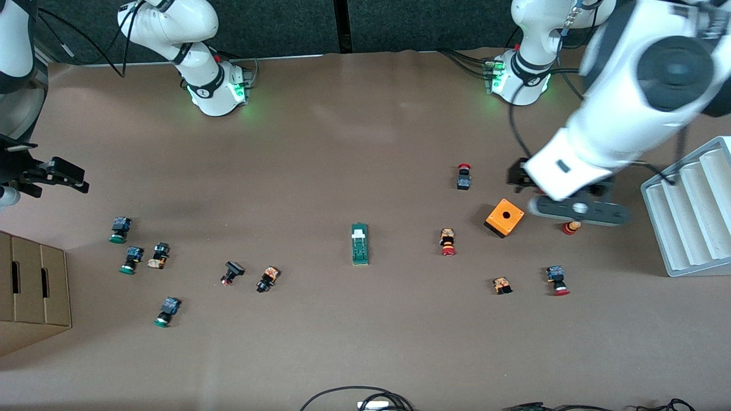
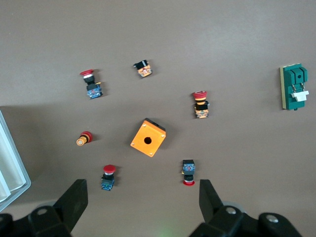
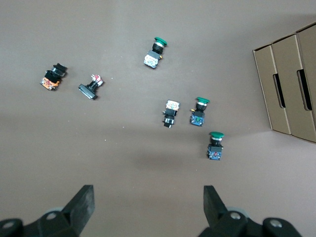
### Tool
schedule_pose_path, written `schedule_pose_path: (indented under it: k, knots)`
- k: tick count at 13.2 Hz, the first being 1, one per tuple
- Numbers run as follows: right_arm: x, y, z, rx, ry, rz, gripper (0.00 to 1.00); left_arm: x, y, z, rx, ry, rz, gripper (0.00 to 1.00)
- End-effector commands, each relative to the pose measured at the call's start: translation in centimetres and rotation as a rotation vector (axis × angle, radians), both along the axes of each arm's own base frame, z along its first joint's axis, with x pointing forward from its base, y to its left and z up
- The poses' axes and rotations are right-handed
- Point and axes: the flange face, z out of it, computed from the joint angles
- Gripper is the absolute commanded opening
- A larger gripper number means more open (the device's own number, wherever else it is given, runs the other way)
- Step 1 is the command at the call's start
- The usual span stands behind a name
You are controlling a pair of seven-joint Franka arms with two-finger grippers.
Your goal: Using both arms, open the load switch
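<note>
- Slim dark green rectangular load switch (image 1: 360, 244) with a small white piece at one end: lies flat on the brown tabletop (image 1: 354, 142), about midway between the two arms' ends and nearer the front-camera edge than the arm bases; its white piece points toward the bases. Nothing touches it.
- Left gripper (image 2: 142, 207), black, two-fingered: hangs in the air over the left arm's end of the tabletop, above a bare patch beside the orange cube with a round hole (image 1: 504, 217). Jaws spread wide; nothing is between the fingers (image 2: 74, 200) and they touch nothing.
- Right gripper (image 3: 148, 207), black, two-fingered: hangs over the right arm's end of the tabletop, near that edge, above bare surface close to a cluster of green-capped push buttons (image 3: 207, 123). Jaws spread wide, empty, touching nothing.
- Red-capped push buttons (image 1: 448, 242): scattered around the orange cube, all well apart from the load switch.
- Brown cardboard box (image 1: 31, 285): at the right arm's end, toward the front-camera corner.
- White ribbed plastic tray (image 1: 691, 211): at the left arm's end edge of the tabletop.
</note>
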Motion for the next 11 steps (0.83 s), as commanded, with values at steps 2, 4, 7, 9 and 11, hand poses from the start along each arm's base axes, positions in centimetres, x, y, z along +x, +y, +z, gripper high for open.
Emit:
schedule_pose_path:
  k: [2, 4, 7, 9, 11]
  knots:
    - [0.3, 0.0, 0.4, -0.003, 0.007, 0.008, 1.00, -0.7, 6.7, 1.2, -0.034, 0.013, 0.020, 1.00]
    - [0.3, 0.0, 0.4, -0.003, 0.007, 0.008, 1.00, -2.6, 10.0, 0.9, -0.065, -0.017, 0.023, 1.00]
    - [0.3, 0.0, 0.3, -0.004, 0.009, 0.006, 1.00, -4.7, 13.1, -0.6, -0.061, -0.038, 0.034, 1.00]
    - [0.3, 0.0, 0.4, -0.003, 0.007, 0.008, 1.00, -4.4, 13.1, -0.5, -0.059, -0.038, 0.037, 1.00]
    - [0.3, 0.0, 0.4, -0.003, 0.007, 0.008, 1.00, -4.8, 13.2, -0.4, -0.058, -0.037, 0.035, 1.00]
